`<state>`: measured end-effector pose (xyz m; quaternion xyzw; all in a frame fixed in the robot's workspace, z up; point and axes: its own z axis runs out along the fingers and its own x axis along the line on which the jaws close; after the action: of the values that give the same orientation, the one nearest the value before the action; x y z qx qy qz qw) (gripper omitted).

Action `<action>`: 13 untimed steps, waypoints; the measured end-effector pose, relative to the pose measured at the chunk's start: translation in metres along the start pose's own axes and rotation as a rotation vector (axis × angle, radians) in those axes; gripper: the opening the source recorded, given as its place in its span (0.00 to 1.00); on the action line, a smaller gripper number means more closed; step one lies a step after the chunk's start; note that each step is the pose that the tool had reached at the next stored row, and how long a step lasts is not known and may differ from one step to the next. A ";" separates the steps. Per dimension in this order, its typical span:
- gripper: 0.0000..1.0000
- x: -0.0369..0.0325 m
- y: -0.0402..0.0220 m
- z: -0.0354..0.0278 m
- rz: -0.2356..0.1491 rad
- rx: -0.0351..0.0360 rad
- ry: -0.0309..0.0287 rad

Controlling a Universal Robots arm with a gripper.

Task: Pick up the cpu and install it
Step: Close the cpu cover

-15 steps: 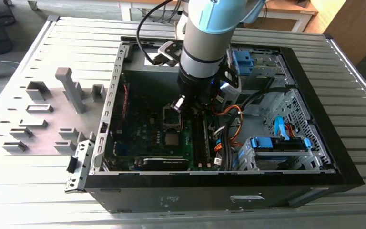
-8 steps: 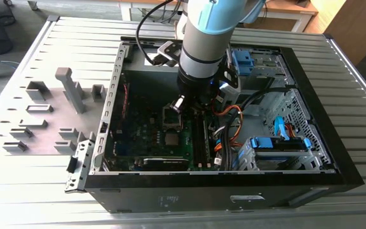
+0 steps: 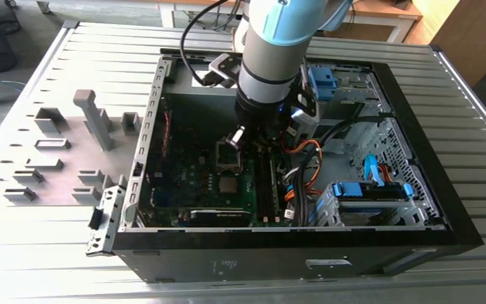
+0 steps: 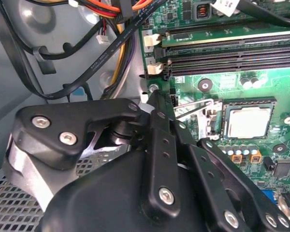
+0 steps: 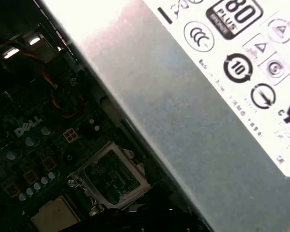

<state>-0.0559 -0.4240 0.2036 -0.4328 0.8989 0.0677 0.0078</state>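
1. In the exterior view the arm reaches down into the open computer case [image 3: 268, 237]. Its gripper [image 3: 240, 140] hangs low over the motherboard [image 3: 188, 183], right by the raised metal frame [image 3: 228, 151] of the socket. The cpu [image 3: 226, 185] lies flat on the board just beside that frame, so placing looks done and latching seems the step in hand
2. In the second wrist view the fingers [image 4: 159, 140] look drawn together, with no gap between them and nothing held. The gripper [image 4: 154, 95] sits at the end of the thin wire lever [image 4: 195, 105]; I cannot tell if they touch. The cpu [image 4: 249, 123] rests squarely in its dark surround, apart from the gripper. A slow push along the lever's own arc would suit, keeping off the chip and the memory slots [image 4: 232, 53]
3. In the first wrist view the cpu [image 5: 55, 217] lies beside the open metal frame [image 5: 111, 176]. The grey power supply box [image 5: 193, 125] stands close alongside, so there is little room to swing
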 end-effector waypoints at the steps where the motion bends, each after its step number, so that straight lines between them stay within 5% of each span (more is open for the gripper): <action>1: 0.11 0.0000 0.0001 -0.0005 0.000 -0.0020 -0.0024; 4: 0.11 0.0001 0.0004 -0.0016 -0.001 -0.0095 -0.0119; 9: 0.11 0.0044 0.0057 -0.0015 -0.003 -0.0269 -0.0408; 13: 0.11 0.0055 0.0069 -0.0015 -0.004 -0.0332 -0.0499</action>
<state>-0.0647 -0.4242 0.2055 -0.4326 0.8964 0.0934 0.0232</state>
